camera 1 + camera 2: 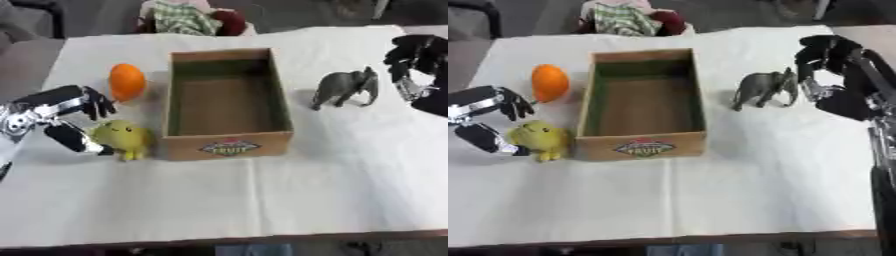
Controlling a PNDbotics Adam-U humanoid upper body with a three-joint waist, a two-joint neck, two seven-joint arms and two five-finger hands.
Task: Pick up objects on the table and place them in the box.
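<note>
Fingers of our left robot hand (61, 117) spread apart around the yellow toy (124, 138), bracketing it for grasping; box (229, 142) just beyond. Right robot hand (837, 75) curled, empty, beside the elephant (765, 88).

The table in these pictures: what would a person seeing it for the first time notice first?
Probably the open cardboard box in the middle of the white table, with nothing visible inside it. At its left lie an orange and a yellow toy, with the left hand open right beside the toy. At the box's right stands a grey elephant, and the right hand hangs next to it.
</note>
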